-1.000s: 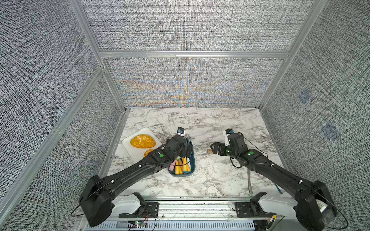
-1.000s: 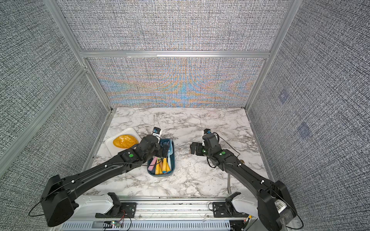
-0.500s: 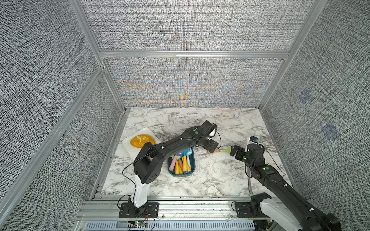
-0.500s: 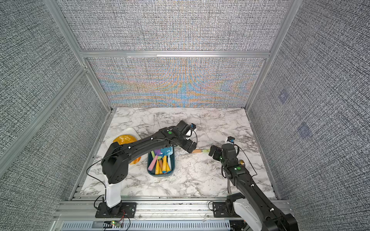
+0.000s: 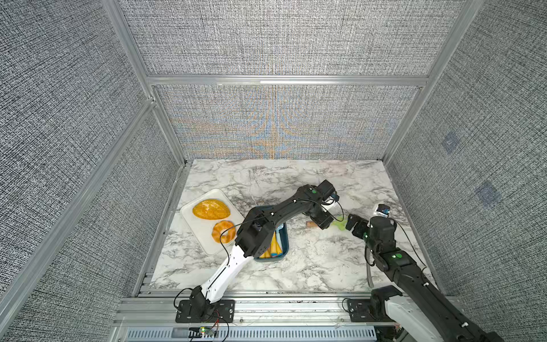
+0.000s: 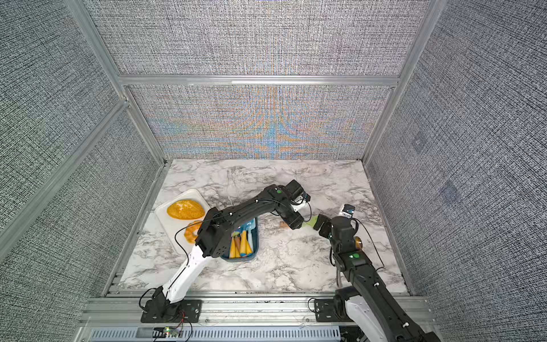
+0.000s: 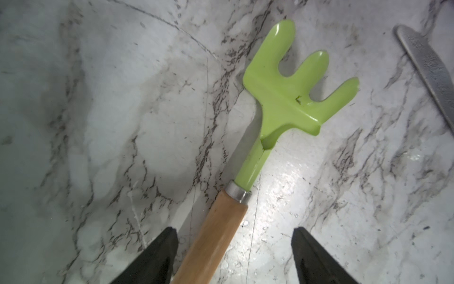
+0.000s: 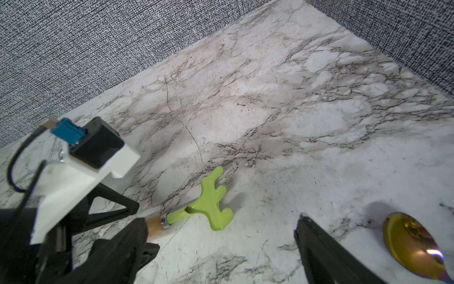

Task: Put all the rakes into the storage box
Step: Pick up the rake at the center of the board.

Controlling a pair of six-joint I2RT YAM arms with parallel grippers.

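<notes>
1. Since a second ago your left gripper point(image 5: 323, 221) has swung off the dark teal-blue, rounded-corner plastic storage box point(image 5: 286, 242) and across to the small lime-green-headed, wooden-handled rake point(image 5: 340, 225). The right gripper point(image 5: 352, 223) has drawn back toward its own side.
2. In both top views the rake lies flat on the white marble-patterned counter point(image 5: 296, 275), well apart from the storage box point(image 6: 257, 239). It sits between the two grippers, with the left one over the handle and the right one just beside the green head.
3. In the left wrist view the left gripper point(image 7: 234, 234) has its jaws apart. One finger stands on each side of the wooden handle, and neither touches it. A grey metal utensil point(image 7: 430, 66) lies near.
4. In the right wrist view the right gripper point(image 8: 222, 223) gapes wide and empty, and the rake point(image 8: 211, 204) is just ahead. A shiny gold spoon point(image 8: 412, 241) rests beside it.
5. Expect the rake to be stiff and light, though probably head-heavy, and the glossy head looks slippery. Take hold of the bare wood close to the metal collar so it does not droop.
</notes>
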